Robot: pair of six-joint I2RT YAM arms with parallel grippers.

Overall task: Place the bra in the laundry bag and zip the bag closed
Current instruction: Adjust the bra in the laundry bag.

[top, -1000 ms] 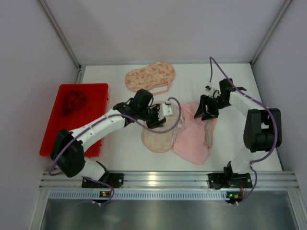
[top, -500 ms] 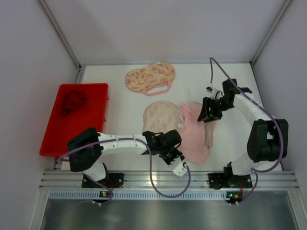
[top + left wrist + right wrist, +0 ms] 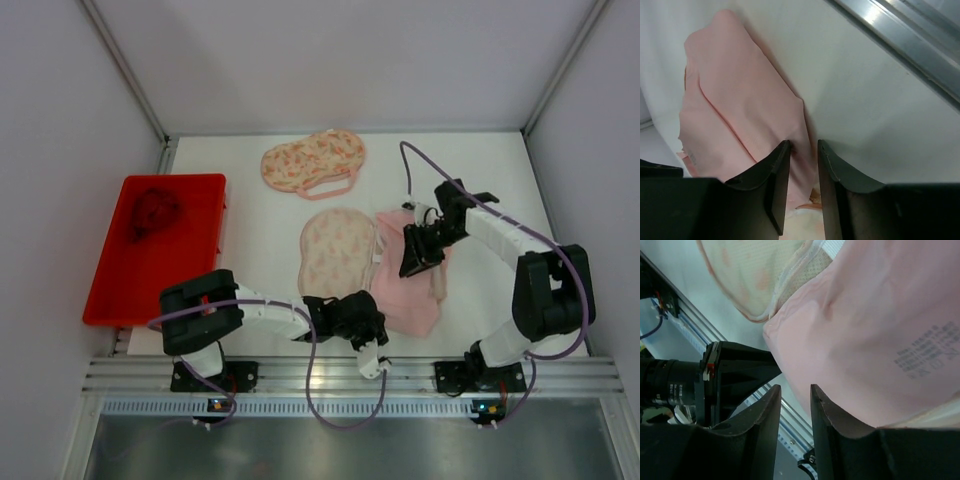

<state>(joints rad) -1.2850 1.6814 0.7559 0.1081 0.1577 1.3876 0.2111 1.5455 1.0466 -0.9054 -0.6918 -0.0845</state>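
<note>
The white bench [image 3: 480,170] carries it all. On my left is one red tray [image 3: 190,240] with a single dark red bundle [image 3: 152,212] in it, and at the far side lies one two-lobed floral piece [image 3: 313,160]. In the middle is one floral mesh laundry bag [image 3: 333,250] with one pink bra [image 3: 405,295] just to its right, the two touching along the bag's right edge. Both lie with their long axes running near to far, so I judge the bra must travel leftward, across its own width, to reach the bag. My two arms bracket it end to end. My left pincer [image 3: 372,328] sits at the bra's near tip, close to the rail [image 3: 920,45]. Its fingers [image 3: 775,185] stand a narrow gap apart with the cloth's edge running down between them, and I cannot tell whether they pinch it. My right pincer [image 3: 412,262] hangs over the bra's far half. Its fingers [image 3: 765,430] are also narrowly parted, with nothing between them. The left pincer is the nearer to the bag's near end.
</note>
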